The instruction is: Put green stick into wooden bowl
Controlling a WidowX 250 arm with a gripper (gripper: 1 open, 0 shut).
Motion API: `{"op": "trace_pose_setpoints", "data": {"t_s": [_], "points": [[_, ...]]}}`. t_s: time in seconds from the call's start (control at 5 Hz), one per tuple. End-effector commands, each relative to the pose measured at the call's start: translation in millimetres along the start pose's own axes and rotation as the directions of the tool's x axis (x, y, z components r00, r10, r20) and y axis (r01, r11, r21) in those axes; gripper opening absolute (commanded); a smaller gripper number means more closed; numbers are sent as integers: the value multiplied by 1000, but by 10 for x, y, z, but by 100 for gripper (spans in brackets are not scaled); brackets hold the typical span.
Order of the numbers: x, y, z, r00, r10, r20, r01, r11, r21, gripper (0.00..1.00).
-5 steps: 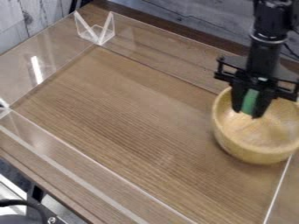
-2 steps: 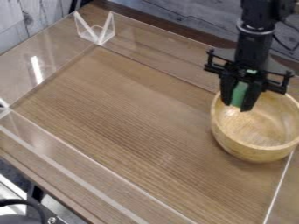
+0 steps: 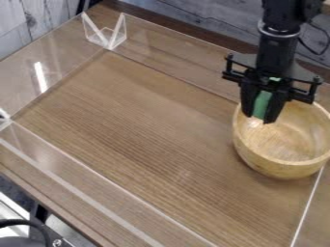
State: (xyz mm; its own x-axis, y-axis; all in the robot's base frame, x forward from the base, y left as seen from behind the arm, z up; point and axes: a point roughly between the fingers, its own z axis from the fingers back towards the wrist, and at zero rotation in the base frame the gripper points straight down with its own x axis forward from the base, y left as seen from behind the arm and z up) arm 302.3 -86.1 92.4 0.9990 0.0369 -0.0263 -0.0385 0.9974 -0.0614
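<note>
While gripper (image 3: 268, 108) leftward since — green stick (image 3: 261, 102) clamped

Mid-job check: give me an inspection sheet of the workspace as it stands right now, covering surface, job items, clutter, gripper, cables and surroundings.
Surface: wooden table top, grain visible, edged by clear plastic walls.
Job's things: green stick held upright in the gripper, above the far-left rim of the wooden bowl; the bowl sits at the right edge of the table, nothing seen inside it.
Clutter: nothing seen on the table besides the bowl.
Gripper: black gripper points down, shut on the green stick.
Cables: dark cable-like shape at the bottom left corner, too unclear to identify.
Surroundings: clear bracket at the back wall; pale planked backdrop behind.
</note>
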Motion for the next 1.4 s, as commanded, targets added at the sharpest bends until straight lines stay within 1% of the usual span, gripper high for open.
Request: {"op": "trace_pose_setpoints", "data": {"t_s": [0.0, 0.4, 1.2], "points": [[6, -65, 277, 996, -10, 87, 13, 1000, -29, 0], [71, -139, 166, 996, -7, 86, 10, 999, -35, 0], [116, -162, -71, 997, -4, 80, 7, 999, -36, 0]]}}
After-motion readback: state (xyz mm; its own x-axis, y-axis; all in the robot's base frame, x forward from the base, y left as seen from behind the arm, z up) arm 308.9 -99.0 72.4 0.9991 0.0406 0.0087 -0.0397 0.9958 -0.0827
